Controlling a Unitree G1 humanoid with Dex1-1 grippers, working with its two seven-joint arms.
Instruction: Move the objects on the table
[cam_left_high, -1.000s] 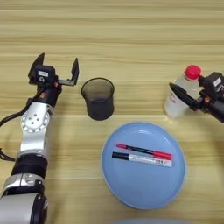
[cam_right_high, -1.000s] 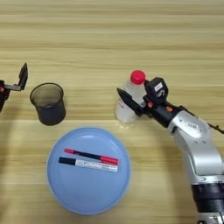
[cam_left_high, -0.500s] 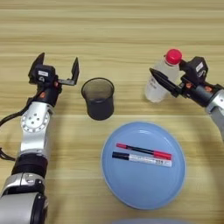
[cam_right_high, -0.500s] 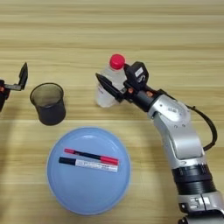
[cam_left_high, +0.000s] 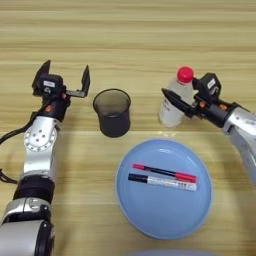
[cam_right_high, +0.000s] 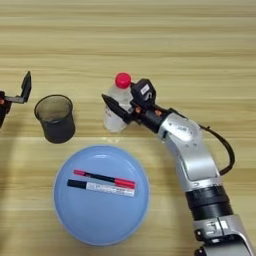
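A clear plastic bottle (cam_left_high: 172, 106) with a red cap (cam_left_high: 185, 74) stands upright just behind the plate, right of centre. My right gripper (cam_right_high: 123, 103) is shut on its body, one black finger across the front and the other behind. A dark translucent cup (cam_left_high: 112, 113) stands to the left of the bottle. My left gripper (cam_left_high: 65, 75) hovers open just left of the cup, its fingers spread wide and holding nothing. The round light-blue plate (cam_left_high: 160, 225) lies in front, with a red-and-black marker (cam_left_high: 165, 173) and a white-and-black marker (cam_left_high: 164, 183) lying side by side on it.
The wooden table (cam_left_high: 130, 35) stretches bare behind the objects. My right arm (cam_right_high: 192, 155) reaches in from the lower right, past the plate's right side. My left arm (cam_left_high: 40, 150) runs along the left edge.
My right gripper has carried the bottle to the left, from the right edge to a spot near the cup. The left arm, cup, plate and markers have stayed put.
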